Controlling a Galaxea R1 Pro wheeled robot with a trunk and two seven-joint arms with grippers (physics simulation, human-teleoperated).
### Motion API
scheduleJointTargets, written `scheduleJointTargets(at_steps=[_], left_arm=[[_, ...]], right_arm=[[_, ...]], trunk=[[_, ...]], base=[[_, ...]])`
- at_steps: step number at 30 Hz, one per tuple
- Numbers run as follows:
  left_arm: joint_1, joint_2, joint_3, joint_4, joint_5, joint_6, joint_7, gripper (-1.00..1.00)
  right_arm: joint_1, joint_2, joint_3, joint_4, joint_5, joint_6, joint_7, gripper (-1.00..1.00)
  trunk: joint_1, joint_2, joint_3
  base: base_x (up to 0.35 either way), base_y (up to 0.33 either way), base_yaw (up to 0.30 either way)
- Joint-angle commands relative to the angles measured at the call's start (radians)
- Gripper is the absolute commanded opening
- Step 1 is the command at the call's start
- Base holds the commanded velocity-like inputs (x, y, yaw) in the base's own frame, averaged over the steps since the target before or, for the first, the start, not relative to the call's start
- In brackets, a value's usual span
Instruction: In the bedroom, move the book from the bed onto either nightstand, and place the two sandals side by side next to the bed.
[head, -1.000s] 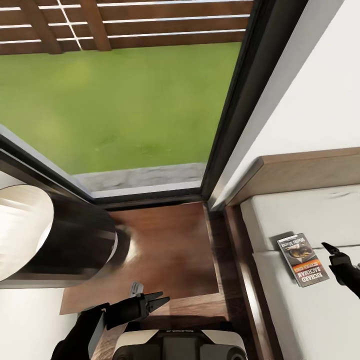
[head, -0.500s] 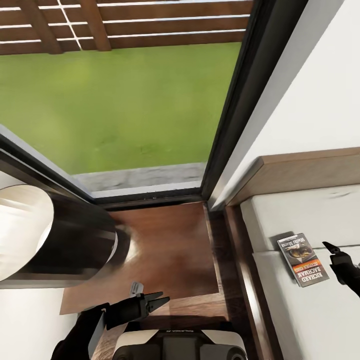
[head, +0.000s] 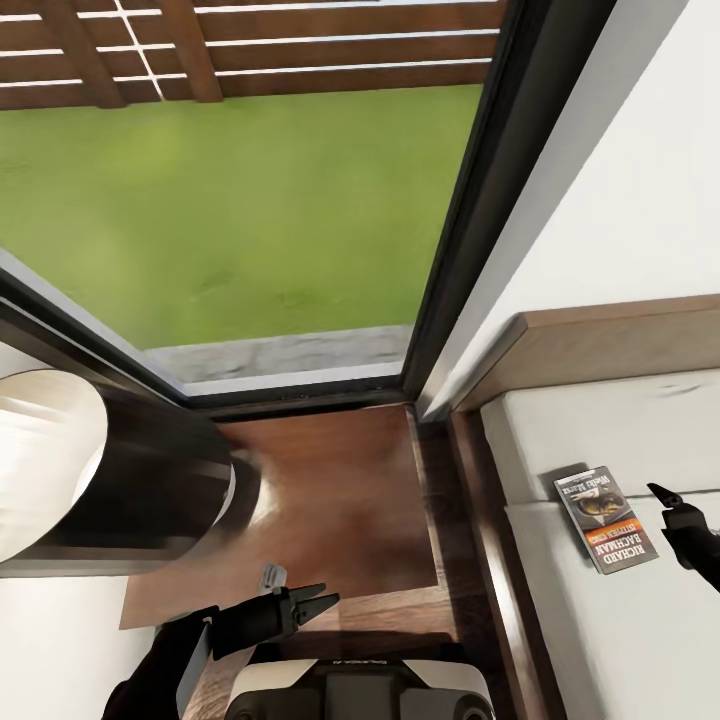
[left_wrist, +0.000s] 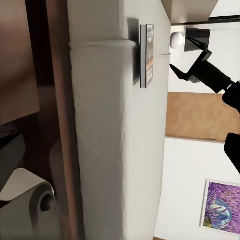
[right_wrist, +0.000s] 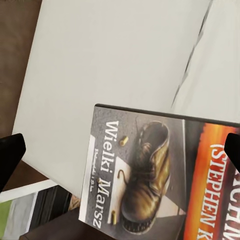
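The book (head: 605, 518) lies face up on the pale mattress of the bed (head: 482, 530), close to the mattress's left edge and below the headboard. Just right of it, my right gripper (head: 672, 510) hovers open, apart from the cover. In the right wrist view the book (right_wrist: 160, 175) fills the space between the two dark fingertips (right_wrist: 10, 156). The left wrist view shows the book (left_wrist: 147, 55) edge-on, with the right gripper (left_wrist: 187, 55) above it. My left gripper (head: 315, 603) hangs open and empty over the wood floor. The sandals and nightstands are out of view.
A tall black-framed window (head: 470, 200) shows grass and a slatted fence. A large black cylinder with a white inside (head: 110, 470) juts in at the left. Brown plank floor (head: 340, 500) runs between it and the bed. A purple picture (left_wrist: 220, 206) hangs on the wall.
My right gripper has drifted very slightly to the right, away from the book. Everything else is as before.
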Motion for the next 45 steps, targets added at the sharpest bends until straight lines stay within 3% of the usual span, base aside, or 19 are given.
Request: scheduleJointTargets(at_steps=[1,7,19,27,45], left_arm=[[0.000,-0.001,0.004,0.000,-0.001,0.011,-0.005,1.00],[-0.001,-0.001,0.003,0.000,-0.001,0.011,-0.005,1.00],[0.000,-0.001,0.004,0.000,-0.001,0.011,-0.005,1.00],[0.000,-0.001,0.003,0.000,-0.001,0.011,-0.005,1.00],[0.000,-0.001,0.003,0.000,-0.001,0.011,-0.005,1.00]], right_arm=[[0.000,0.000,-0.003,0.000,-0.004,0.006,0.002,1.00],[-0.001,0.000,-0.003,0.000,-0.004,0.007,0.002,1.00],[0.000,0.000,-0.003,0.000,-0.004,0.007,0.002,1.00],[-0.001,0.000,-0.003,0.000,-0.004,0.007,0.002,1.00],[-0.001,0.000,-0.003,0.000,-0.004,0.007,0.002,1.00]], trunk=[[0.000,0.000,0.000],[0.000,0.000,0.000],[0.046,-0.084,-0.038],[0.046,-0.084,-0.038],[0.115,-0.210,-0.094]], base=[[0.000,0.000,0.000],[0.000,0.000,0.000],[0.000,0.000,0.000],[0.000,0.000,0.000],[0.000,0.000,0.000]])
